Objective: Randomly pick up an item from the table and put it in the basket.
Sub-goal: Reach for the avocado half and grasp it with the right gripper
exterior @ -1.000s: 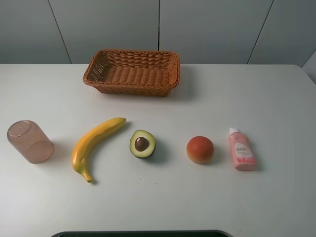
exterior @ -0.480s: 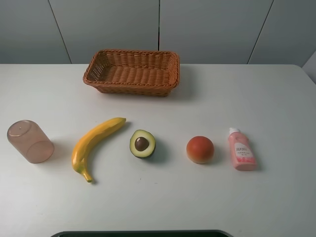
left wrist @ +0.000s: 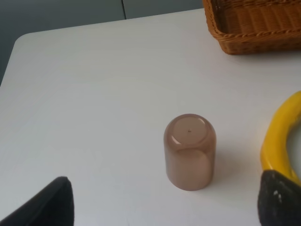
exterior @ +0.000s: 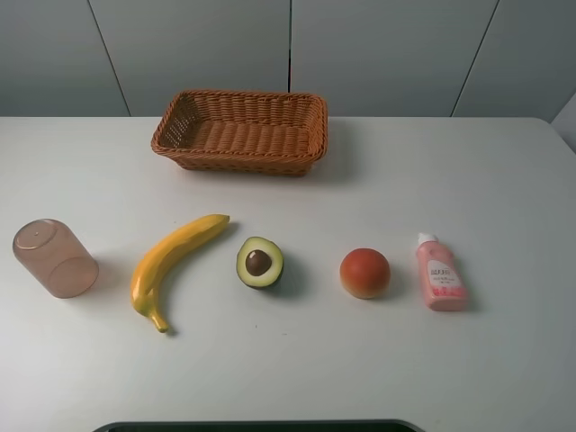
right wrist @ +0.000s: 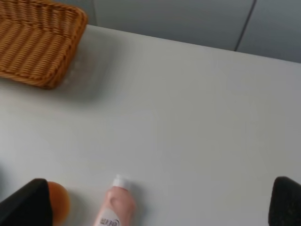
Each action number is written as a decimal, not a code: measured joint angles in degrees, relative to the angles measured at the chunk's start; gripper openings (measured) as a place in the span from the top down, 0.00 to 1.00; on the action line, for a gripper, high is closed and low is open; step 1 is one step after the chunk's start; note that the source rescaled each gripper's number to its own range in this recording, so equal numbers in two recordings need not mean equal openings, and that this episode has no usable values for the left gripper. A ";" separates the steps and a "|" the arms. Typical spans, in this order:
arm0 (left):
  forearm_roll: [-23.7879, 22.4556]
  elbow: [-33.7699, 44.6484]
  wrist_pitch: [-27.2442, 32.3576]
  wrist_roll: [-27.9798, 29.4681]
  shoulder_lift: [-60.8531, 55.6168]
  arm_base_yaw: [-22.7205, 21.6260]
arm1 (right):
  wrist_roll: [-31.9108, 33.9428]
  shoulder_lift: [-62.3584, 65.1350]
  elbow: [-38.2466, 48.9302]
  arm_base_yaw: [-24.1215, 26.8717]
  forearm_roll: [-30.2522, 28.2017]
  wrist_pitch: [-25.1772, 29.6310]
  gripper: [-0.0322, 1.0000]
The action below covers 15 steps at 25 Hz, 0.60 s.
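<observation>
Sitting between banana (exterior: 171,261) and orange fruit (exterior: 364,273), avocado (exterior: 259,262) touches neither; left tool (left wrist: 163,200), right tool (right wrist: 156,201) splayed

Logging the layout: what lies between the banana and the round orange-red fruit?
The halved avocado, pit up, lies between the banana and the orange-red fruit, touching neither; the exterior high view shows it.

pink bottle (exterior: 440,274): label print there, too small to read.
</observation>
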<state>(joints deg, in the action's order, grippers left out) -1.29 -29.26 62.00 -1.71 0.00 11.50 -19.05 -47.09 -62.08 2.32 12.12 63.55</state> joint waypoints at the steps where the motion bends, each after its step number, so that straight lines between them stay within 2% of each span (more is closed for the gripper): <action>1: 0.00 0.00 0.00 0.00 0.00 0.00 | -0.67 -2.30 -1.40 -0.29 0.89 0.00 0.02; 4: 0.00 0.00 0.00 0.00 0.00 0.00 | -1.33 -9.52 -3.29 -3.59 2.01 -1.03 0.02; 7: 0.00 0.00 0.00 0.00 0.00 0.00 | 0.66 -15.33 -3.29 -8.99 2.01 -3.39 0.02; 11: 0.00 0.00 0.00 0.00 0.00 0.00 | 6.48 -22.31 -3.38 -17.27 1.70 -5.74 0.02; 15: 0.00 0.00 0.00 0.00 0.00 0.00 | 15.66 -28.71 -3.38 -25.68 -0.85 -8.49 0.02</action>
<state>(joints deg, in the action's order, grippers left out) -1.29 -29.26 62.00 -1.71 0.00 11.50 -3.39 -75.79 -65.46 -23.36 11.27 55.06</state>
